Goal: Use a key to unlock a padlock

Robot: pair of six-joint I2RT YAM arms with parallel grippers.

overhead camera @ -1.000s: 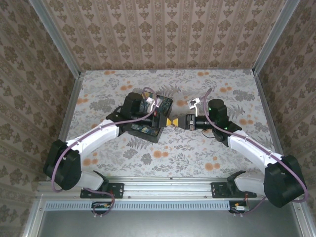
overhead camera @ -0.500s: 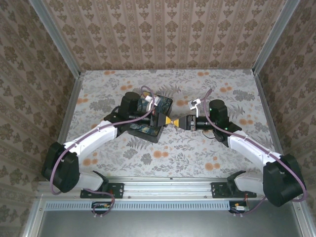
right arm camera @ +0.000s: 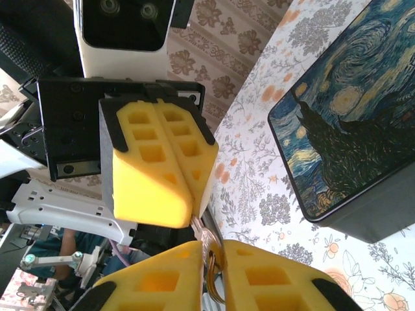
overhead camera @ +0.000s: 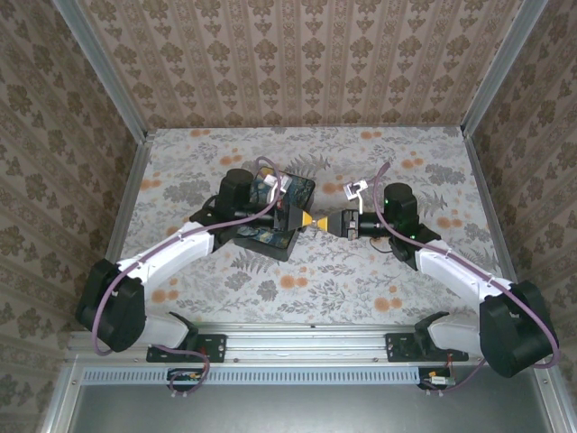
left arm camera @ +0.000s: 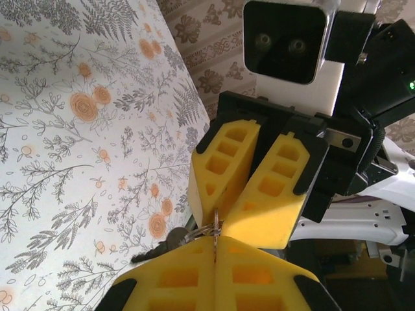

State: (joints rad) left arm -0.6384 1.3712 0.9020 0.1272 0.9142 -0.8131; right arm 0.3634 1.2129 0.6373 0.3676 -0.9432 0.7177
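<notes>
Squarely nose to nose above the table [left arm camera: 58, 149], a flat surface printed with grey ferns and orange flowers, the two claws meet. The left claw [left arm camera: 215, 243] has two blocky yellow foam fingers, moulded with square pockets and backed in black plastic. It is pressed fully closed, with a thin bright wire ring [left arm camera: 215, 223] pinched in its seam. The right claw [right arm camera: 211, 251], of the same pocketed yellow foam, has its fingers drawn into a narrow V whose tips clamp the same ring from the other side. From the ring hangs the small greyish metal key [left arm camera: 172, 238], round-headed and dull, dangling toward the table just beside the claw tips. The dark sliver beyond it is too small to name. Close by the left arm sits the glossy rectangular box [right arm camera: 343, 123], painted with dark blue and yellow swirls. A second ago the right claw was already at the left one's yellow tip, its fingers wider. It has since narrowed, while the left has stayed shut.
</notes>
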